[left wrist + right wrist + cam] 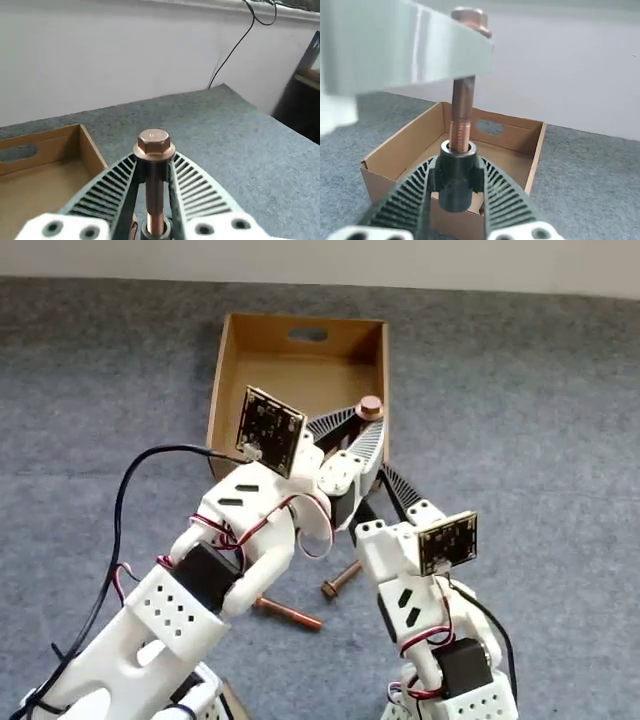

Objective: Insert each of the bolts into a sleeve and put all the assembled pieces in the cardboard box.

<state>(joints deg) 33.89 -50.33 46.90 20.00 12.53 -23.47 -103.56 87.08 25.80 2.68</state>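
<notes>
Mates bolt and sleeve with the cardboard box (pixel 225 370) just beyond the jaws, ready for the drop.
Clamps left gripper (pixel 154 161) on the bolt (pixel 154 142), head above its jaws, threads entering the sleeve (pixel 456 182) pinched upright in right gripper (pixel 456 167); leaves two loose bolts (pixel 288 612) behind both.

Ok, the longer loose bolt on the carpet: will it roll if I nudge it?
May roll a little: the longer bolt has a round shank, but the carpet looks rough and should stop it soon. It looks metal, so probably stiff and heavy for its size.
</notes>
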